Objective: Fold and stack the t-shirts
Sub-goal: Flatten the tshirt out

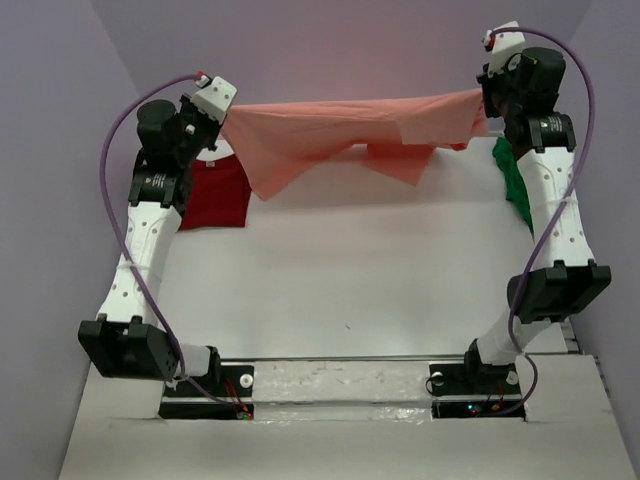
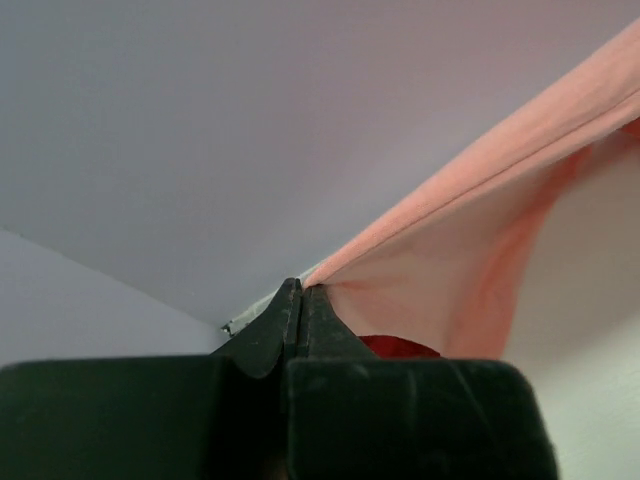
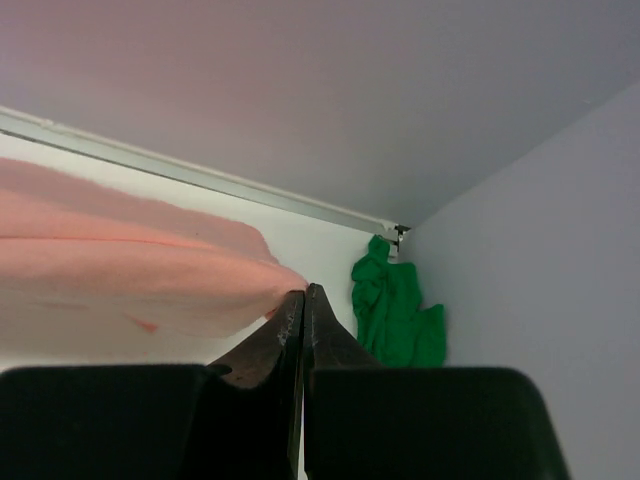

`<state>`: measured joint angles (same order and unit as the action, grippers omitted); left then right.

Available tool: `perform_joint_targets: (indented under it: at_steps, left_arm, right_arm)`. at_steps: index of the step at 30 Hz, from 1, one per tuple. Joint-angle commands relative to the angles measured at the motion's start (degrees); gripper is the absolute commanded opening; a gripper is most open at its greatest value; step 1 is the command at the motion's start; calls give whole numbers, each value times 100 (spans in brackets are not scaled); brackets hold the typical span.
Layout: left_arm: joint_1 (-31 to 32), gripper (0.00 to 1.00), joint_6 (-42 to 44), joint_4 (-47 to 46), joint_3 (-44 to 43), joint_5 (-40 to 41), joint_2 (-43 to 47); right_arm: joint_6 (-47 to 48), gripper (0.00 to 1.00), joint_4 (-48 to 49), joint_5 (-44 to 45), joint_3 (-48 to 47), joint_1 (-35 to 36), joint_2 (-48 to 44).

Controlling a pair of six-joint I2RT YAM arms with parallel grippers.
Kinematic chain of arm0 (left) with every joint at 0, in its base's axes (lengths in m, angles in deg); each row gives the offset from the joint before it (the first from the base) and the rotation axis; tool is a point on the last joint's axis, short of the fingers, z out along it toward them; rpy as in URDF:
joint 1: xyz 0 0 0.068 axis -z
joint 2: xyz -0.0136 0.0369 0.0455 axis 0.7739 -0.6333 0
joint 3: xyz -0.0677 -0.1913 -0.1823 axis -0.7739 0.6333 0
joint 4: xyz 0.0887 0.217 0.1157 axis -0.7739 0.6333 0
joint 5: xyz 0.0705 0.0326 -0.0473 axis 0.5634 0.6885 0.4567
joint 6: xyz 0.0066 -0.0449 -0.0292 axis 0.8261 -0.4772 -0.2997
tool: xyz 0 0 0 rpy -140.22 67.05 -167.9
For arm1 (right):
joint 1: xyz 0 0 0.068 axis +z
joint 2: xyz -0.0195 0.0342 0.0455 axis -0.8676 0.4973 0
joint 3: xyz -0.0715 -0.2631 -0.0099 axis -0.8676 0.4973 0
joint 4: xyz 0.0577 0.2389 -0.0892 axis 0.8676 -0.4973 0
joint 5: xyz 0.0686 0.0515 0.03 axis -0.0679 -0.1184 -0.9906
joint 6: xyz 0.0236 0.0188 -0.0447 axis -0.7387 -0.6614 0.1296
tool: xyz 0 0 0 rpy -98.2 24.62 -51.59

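The salmon-pink t-shirt (image 1: 330,130) hangs stretched in the air between my two grippers over the far part of the table. My left gripper (image 1: 222,118) is shut on its left end, seen in the left wrist view (image 2: 300,288) with the pink cloth (image 2: 470,190) running up to the right. My right gripper (image 1: 484,98) is shut on its right end, seen in the right wrist view (image 3: 304,292) with the cloth (image 3: 130,270) to the left. The dark red t-shirt (image 1: 215,195) lies flat at the far left. The bright green t-shirt (image 1: 515,185) lies crumpled at the far right, also in the right wrist view (image 3: 393,310).
Grey walls enclose the white table (image 1: 340,280) on the left, back and right. The arm bases sit on a rail (image 1: 340,385) at the near edge. The green shirt lies against the right wall in the far corner.
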<state>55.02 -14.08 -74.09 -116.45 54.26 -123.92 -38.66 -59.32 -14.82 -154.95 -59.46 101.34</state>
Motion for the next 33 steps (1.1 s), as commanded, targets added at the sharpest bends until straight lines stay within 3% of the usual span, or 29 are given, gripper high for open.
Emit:
perform_joint_targets:
  at_steps: [1, 7, 13, 14, 22, 28, 33]
  left_arm:
    - [43, 0, 193, 209, 920, -301, 1341]
    - [43, 0, 774, 1456, 2084, -907, 2960]
    - [43, 0, 572, 2258, 1488, -1145, 3929]
    - [43, 0, 485, 2389, 947, -1180, 3886]
    - [-45, 0, 238, 2049, -147, -1339, 3025]
    - [-45, 0, 387, 1135, 273, -1234, 1927]
    - [-45, 0, 440, 205, 713, -1207, 471]
  right_arm:
    - [-266, 0, 175, -168, 1025, -45, -1286]
    - [-557, 0, 96, -292, 2864, -45, -3525]
    - [-610, 0, -272, -28, 2973, -45, -4803]
    - [-610, 0, -412, 7, 2703, -45, -4813]
    - [-540, 0, -546, 183, 1427, -97, -4006]
    - [-119, 0, 429, 358, 2022, -97, -2917]
    - [58, 0, 1227, 377, 2322, -97, -1634]
